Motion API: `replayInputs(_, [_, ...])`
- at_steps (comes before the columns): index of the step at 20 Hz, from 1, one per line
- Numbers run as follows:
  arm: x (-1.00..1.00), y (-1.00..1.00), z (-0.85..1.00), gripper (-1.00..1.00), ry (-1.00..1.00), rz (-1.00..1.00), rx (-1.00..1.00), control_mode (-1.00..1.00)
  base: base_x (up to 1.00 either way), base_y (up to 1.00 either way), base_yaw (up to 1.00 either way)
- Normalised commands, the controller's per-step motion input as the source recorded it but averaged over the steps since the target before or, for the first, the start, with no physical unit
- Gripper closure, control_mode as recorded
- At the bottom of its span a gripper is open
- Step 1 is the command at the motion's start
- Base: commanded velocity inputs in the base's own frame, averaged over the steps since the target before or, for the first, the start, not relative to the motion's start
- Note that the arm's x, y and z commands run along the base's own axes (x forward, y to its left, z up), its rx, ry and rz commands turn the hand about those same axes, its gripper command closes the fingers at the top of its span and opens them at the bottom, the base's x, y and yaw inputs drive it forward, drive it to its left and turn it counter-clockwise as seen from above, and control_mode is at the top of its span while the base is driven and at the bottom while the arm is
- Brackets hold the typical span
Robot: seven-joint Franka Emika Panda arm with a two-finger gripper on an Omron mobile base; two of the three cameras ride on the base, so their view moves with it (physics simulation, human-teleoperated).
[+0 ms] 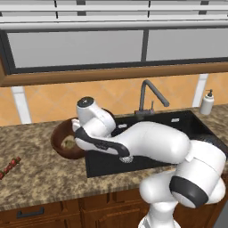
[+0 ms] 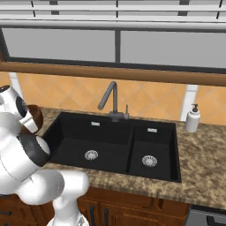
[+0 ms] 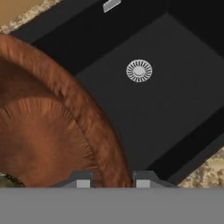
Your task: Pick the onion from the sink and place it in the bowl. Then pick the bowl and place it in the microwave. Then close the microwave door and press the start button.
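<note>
The reddish-brown wooden bowl point(image 1: 60, 138) is held up at the left end of the black sink point(image 1: 178, 122). The pale onion point(image 1: 69, 141) lies inside it, and a sliver of the onion point(image 3: 6, 180) shows at the hand view's lower left. My gripper point(image 3: 112, 179) reaches down at the bowl's sink-side edge, one fingertip point(image 3: 83, 179) inside and the other outside, shut on the thick rim of the bowl point(image 3: 100, 131). From the right base view the bowl point(image 2: 35, 120) peeks out behind my arm. The microwave and its door are out of view.
A grey curved faucet point(image 2: 110, 99) rises behind the sink point(image 2: 110, 141), whose left basin holds a silver drain point(image 3: 139, 70). A white soap dispenser point(image 2: 193, 118) stands at the back right. A small red item point(image 1: 10, 167) lies on the counter far left. A window with white blinds is overhead.
</note>
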Motion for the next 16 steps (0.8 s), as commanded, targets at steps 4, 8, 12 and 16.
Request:
replayInputs(4, [-0.43, -0.65, 0.75, 1.0, -0.01, -0.31, 0.03, -1.0, 0.0, 0.0, 0.0])
replayInputs(8, [-0.4, -0.78, 0.8, 1.0, 0.0, -0.24, 0.07, -1.0, 0.0, 0.0, 0.0])
replayInputs(12, [-0.48, -0.78, 0.67, 1.0, 0.0, -0.23, 0.09, -1.0, 0.0, 0.0, 0.0])
replayInputs(16, [-0.52, -0.8, 0.56, 1.0, 0.0, -0.24, 0.09, -1.0, 0.0, 0.0, 0.0])
